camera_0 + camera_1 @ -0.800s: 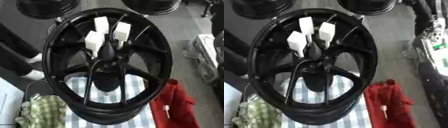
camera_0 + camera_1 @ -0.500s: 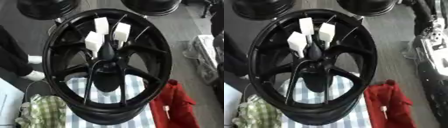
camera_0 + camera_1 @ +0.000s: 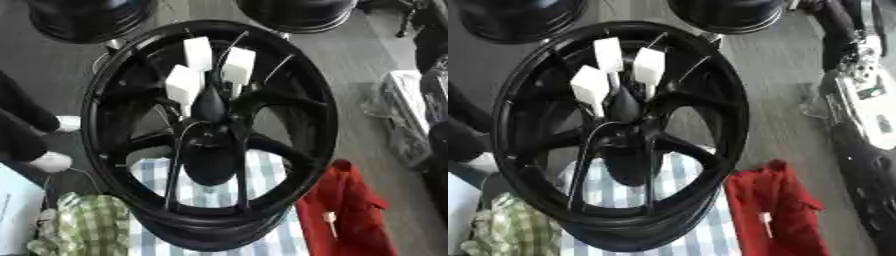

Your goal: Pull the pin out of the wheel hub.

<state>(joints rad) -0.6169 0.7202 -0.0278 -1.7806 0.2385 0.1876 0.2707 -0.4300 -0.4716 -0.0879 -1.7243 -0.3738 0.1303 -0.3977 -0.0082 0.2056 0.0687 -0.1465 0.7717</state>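
Observation:
A large black spoked wheel hub point(image 3: 289, 75) fills both views and rests on a blue-and-white checked cloth point(image 3: 262, 175). At its centre a dark tapered piece point(image 3: 210, 106) stands out of the hub; it looks like the pin, though I cannot make it out for certain. Three white blocks point(image 3: 199, 53) on thin stems sit around its top. A robot arm shows at the upper right of the right view, and nothing touches the hub centre.
A red cloth point(image 3: 343, 210) with a small pale item lies at the lower right. A green checked cloth point(image 3: 86, 225) lies at the lower left. Two more black wheels point(image 3: 87, 17) stand beyond. A person's legs and white shoes point(image 3: 48, 161) are at the left edge.
The wheel and the white blocks have not moved. The person's legs at the left have shifted a little.

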